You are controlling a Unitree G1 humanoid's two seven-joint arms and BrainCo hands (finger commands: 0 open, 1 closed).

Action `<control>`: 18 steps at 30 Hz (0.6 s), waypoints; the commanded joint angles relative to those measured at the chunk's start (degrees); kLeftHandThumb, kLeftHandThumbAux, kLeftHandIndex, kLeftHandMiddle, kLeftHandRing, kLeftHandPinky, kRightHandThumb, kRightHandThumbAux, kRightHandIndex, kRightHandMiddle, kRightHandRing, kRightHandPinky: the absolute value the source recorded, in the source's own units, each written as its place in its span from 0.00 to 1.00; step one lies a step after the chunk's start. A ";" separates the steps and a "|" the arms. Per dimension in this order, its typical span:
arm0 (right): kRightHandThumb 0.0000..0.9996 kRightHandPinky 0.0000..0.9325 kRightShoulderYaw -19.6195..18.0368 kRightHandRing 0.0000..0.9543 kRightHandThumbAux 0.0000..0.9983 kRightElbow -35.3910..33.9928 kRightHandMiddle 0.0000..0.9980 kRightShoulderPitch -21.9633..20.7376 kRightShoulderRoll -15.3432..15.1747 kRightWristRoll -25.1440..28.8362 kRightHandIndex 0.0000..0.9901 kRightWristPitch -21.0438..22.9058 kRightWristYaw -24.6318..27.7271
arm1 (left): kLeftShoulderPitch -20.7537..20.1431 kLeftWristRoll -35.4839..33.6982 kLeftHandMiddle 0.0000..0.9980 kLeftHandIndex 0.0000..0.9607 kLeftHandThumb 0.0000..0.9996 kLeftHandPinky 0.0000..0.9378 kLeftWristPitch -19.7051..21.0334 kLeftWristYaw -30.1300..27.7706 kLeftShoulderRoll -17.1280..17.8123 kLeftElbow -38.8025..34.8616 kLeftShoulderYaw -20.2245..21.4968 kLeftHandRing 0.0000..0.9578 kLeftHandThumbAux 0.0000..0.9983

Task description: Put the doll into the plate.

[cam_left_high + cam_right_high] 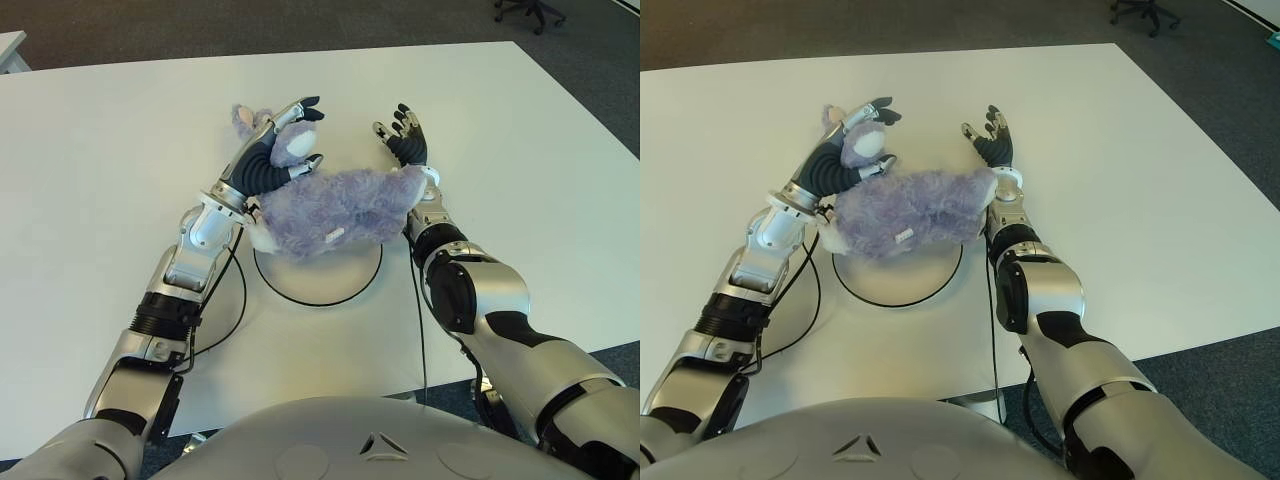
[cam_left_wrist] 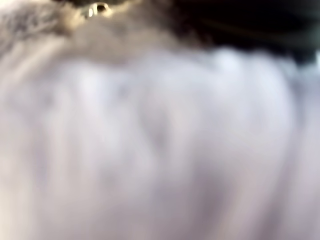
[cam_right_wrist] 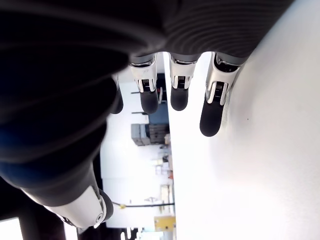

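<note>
Soft, light purple doll lies partly over the white plate, left hand curled around its head end, right hand spread empty beside its rear; fur compresses, best gripped mid-body.

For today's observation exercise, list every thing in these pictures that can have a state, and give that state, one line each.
doll: lying on its side over the plate's far part, head in the left hand.
plate: flat on the table, near part bare.
left hand: fingers around the doll's head.
right hand: fingers spread, holding nothing, beside the doll's right end.
table: white, carrying the plate.
</note>
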 commanded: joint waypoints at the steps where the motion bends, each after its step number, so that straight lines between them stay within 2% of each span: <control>1: 0.39 0.00 0.09 0.00 0.79 2.45 0.02 3.19 1.01 0.13 0.06 3.08 -0.17 | 0.18 0.87 0.21 0.07 0.34 0.20 -0.18 -0.44 0.59 1.22 -0.06 0.21 0.52; 18: 0.40 0.00 0.10 0.00 0.78 2.46 0.01 3.01 1.15 0.17 0.06 3.18 -0.37 | 0.94 -2.14 0.21 0.05 0.33 0.17 -2.89 -1.84 0.82 0.31 0.49 0.21 0.55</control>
